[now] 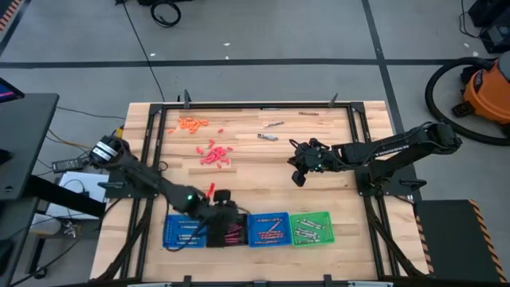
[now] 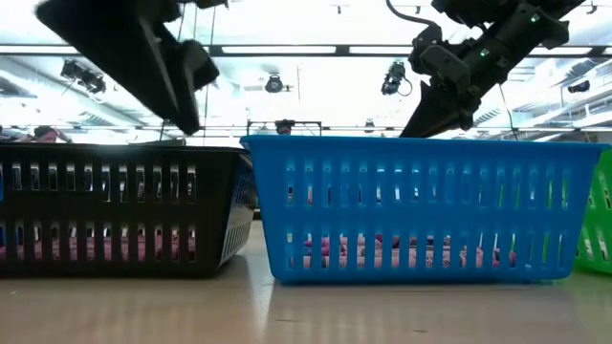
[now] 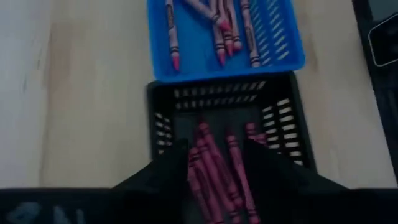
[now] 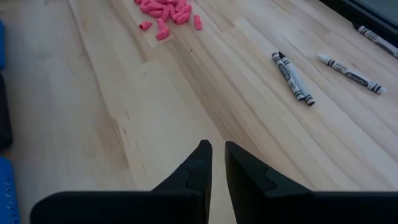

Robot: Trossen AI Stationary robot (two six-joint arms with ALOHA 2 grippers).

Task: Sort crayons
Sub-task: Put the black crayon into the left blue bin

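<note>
While the left gripper point(image 3: 214, 165) hangs over the black tray point(image 3: 283, 118) with its jaws parted and nothing between them, a bunch of red crayons point(image 3: 214, 168) lies on the tray floor directly beneath. More crayons lie in the blue tray point(image 3: 286, 37) next to it. The right gripper point(image 4: 217, 155) hovers over bare wood at mid-table, its jaws drawn narrow and holding nothing. Four grey crayons point(image 4: 292, 76) rest loose on the table point(image 4: 93, 112) near it, two touching side by side, two apart. These sticks look light and stiff — but waxy, brittle and prone to roll. I would pinch one across its middle, over the paper wrapper, with gentle pressure. The touching pair probably needs separating first — otherwise both may lift or skid.
</note>
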